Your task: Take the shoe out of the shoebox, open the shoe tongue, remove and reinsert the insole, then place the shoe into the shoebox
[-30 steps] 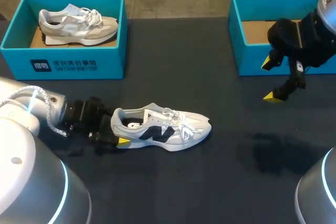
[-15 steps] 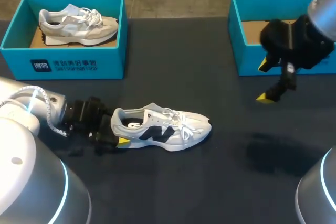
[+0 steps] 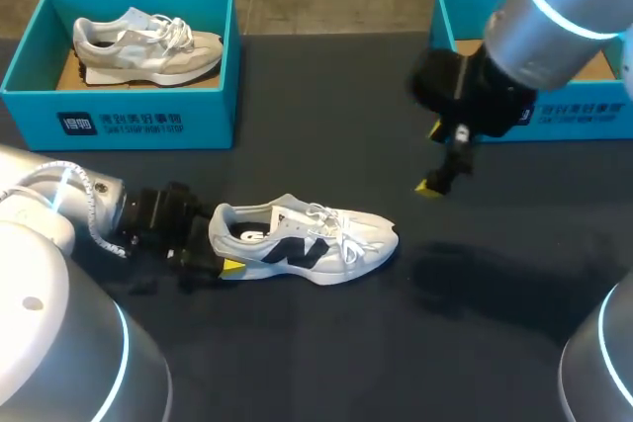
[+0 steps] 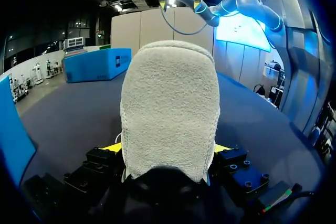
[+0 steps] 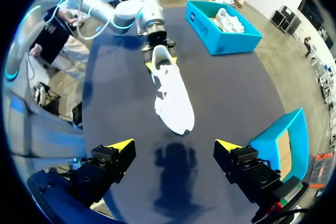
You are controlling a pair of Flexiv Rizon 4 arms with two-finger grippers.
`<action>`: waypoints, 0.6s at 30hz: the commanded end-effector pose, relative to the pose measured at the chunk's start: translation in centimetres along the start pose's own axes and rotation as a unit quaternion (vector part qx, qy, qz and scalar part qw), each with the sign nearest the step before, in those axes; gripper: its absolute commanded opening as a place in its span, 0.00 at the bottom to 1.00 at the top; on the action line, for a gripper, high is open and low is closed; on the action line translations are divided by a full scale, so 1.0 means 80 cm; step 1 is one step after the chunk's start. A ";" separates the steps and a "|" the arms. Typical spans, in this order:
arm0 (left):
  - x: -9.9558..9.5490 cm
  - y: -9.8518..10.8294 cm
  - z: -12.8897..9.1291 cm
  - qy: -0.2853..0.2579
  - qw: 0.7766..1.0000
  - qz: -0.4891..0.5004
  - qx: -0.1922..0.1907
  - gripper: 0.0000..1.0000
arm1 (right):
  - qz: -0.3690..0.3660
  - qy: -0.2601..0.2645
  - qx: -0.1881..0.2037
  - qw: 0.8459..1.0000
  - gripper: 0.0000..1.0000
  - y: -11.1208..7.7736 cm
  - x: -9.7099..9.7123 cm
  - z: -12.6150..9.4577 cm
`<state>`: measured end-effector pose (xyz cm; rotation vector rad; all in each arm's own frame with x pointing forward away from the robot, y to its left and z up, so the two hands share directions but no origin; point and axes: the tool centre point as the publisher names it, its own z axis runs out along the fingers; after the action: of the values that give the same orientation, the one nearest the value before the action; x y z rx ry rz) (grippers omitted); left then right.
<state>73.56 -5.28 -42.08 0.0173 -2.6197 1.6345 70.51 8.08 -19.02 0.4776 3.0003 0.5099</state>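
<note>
Two fingers of your left gripper (image 3: pixel 220 249) are closed on the heel of the shoe (image 3: pixel 312 239), one on each side; the left wrist view shows the heel pressed between the yellow tips. The shoe lies on its sole on the near part of the table (image 3: pixel 326 145), toe to the right, so it is already out of its box. I judge that the step in hand is the opening of the tongue (image 3: pixel 294 216), and the insole (image 3: pixel 252 234) comes after.

Your right gripper (image 3: pixel 431 158) hangs above the table, farther away and to the right of the toe, with its fingers wide apart and nothing between them. For the next move you should bring it down over the laces (image 3: pixel 331 222), pinch the top edge of the tongue and pull it toward the toe, while the left gripper holds the heel firm.

At the far right stands the empty box (image 3: pixel 475 9). At the far left a second box (image 3: pixel 129 116) holds a grey shoe (image 3: pixel 143 44).
</note>
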 end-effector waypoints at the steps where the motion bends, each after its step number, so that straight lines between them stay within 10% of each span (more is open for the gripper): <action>1: 0.000 0.000 0.002 -0.001 1.000 0.000 -0.001 0.00 | 0.028 0.003 0.059 0.998 1.00 0.055 -0.004 0.019; 18: 0.000 0.000 0.002 -0.001 1.000 0.000 -0.001 0.00 | 0.164 0.008 0.031 0.986 1.00 0.082 0.000 0.033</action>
<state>73.56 -5.28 -42.07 0.0170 -2.6194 1.6344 72.24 14.09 -19.27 0.9795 2.9496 0.4952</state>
